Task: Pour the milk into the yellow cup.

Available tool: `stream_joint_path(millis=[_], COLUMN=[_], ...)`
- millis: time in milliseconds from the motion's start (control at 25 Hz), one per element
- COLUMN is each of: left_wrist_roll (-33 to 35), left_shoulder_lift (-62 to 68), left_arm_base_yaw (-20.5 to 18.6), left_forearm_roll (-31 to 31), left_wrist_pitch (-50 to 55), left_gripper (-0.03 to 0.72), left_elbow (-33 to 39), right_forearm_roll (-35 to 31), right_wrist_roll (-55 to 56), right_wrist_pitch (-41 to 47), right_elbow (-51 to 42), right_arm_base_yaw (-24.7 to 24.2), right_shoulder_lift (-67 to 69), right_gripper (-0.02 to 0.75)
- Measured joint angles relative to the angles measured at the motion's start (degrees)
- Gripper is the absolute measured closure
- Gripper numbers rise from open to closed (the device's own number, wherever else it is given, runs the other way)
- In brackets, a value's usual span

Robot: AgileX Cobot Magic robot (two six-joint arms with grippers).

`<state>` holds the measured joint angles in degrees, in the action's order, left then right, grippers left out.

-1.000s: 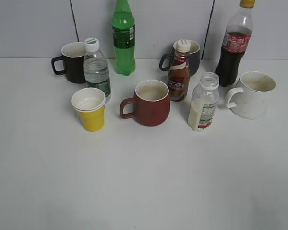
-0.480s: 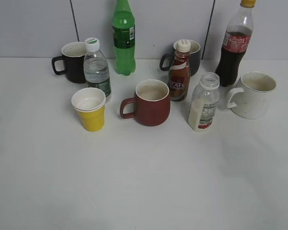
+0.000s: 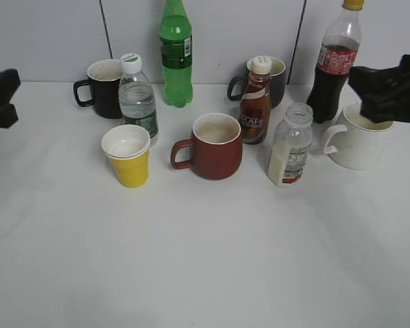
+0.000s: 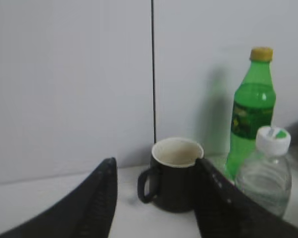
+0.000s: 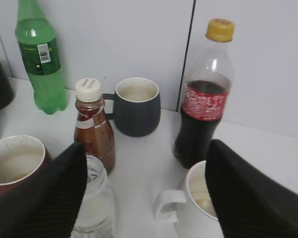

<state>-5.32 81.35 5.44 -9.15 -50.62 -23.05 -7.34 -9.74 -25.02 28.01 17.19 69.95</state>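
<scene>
The milk bottle (image 3: 289, 147) stands open-mouthed right of centre, clear plastic with white liquid low inside; it also shows at the bottom left of the right wrist view (image 5: 92, 203). The yellow cup (image 3: 127, 156) stands upright at the left, empty-looking. My right gripper (image 3: 369, 85) is open and empty, above the white mug (image 3: 360, 134), up and right of the milk; in its wrist view the jaws (image 5: 146, 158) are spread wide. My left gripper (image 3: 7, 96) is open and empty at the far left edge, its jaws (image 4: 156, 173) facing the black mug (image 4: 173, 173).
A dark red mug (image 3: 215, 145) stands between cup and milk. A water bottle (image 3: 138, 98) is just behind the yellow cup. A brown coffee bottle (image 3: 255, 102), grey mug (image 5: 136, 105), cola bottle (image 3: 333, 65) and green bottle (image 3: 175, 55) line the back wall.
Both grippers have come into the exterior view, the left at the far left edge and the right over the white mug. No object has moved.
</scene>
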Motion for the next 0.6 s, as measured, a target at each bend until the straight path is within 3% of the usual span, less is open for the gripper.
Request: stream_joint_path(millis=[200,400,600], left_wrist_roll=[-1.1,-1.1,-1.1], left_shoulder_lift=[11.2,17.2,22.7], left_arm_base_yaw=[0.0,0.0,0.0], left_forearm_roll=[-2.6,-7.6,-11.4], left_wrist_pitch=[-4.9,-9.6,-16.1], left_gripper=[0.309,0.309,0.288], left_elbow=[0.1,1.9,3.8], right_forearm_roll=[3.5,9.2,10.6], right_wrist_roll=[1.7,3.6,4.2], right_wrist_pitch=[-10.3,-20.8,-32.4], right_elbow=[-0.1,-2.5,-7.1], right_arm_base_yaw=[2.9,3.2,3.2], right_shoulder_lift=[11.5,19.6,27.6], right_gripper=[0.186,0.186,0.187])
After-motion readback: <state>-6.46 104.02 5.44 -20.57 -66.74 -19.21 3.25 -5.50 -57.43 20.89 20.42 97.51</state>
